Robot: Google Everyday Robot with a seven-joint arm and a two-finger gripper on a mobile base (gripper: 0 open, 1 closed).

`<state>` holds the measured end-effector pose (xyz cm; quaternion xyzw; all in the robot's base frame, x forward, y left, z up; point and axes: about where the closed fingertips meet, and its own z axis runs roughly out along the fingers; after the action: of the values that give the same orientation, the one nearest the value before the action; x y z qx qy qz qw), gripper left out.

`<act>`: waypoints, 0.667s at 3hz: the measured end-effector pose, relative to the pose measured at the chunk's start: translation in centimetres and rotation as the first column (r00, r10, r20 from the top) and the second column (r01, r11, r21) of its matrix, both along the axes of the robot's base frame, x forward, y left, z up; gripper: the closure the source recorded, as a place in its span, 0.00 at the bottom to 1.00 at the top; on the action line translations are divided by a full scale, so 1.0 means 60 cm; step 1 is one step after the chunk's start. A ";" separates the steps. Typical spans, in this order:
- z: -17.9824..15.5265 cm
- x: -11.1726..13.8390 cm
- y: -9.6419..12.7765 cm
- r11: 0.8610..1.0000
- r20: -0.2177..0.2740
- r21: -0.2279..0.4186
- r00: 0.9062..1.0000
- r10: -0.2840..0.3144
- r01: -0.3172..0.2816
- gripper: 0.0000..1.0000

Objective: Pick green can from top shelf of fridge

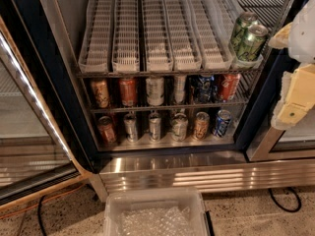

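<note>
The fridge (54, 82) stands open in the camera view, with a dark frame and a ribbed steel base. Its top shelf (152, 33) carries six long white slotted lanes, five of them bare. Two green cans stand at the shelf's right end, in the front of the rightmost lane: the front green can (252, 43) and a second green can (242, 26) just behind it. Both are upright. My gripper (295, 95), white and pale yellow, hangs at the right edge of the view. It is to the right of the green cans, a little lower, and apart from them.
Two lower wire shelves hold several cans: orange-red cans (128, 91), silver cans (155, 90) and a blue can (221, 123). The open glass door (29, 132) stands at the left. A clear plastic bin (155, 213) sits on the floor in front. A black cable (285, 203) lies at the right.
</note>
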<state>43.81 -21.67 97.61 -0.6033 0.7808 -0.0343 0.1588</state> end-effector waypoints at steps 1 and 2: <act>0.000 0.000 0.000 1.000 0.000 0.000 1.000 0.000 0.000 0.00; 0.002 0.005 -0.001 1.000 0.025 0.013 1.000 -0.004 0.004 0.00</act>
<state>44.11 -21.74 97.70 -0.6003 0.7802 -0.0371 0.1722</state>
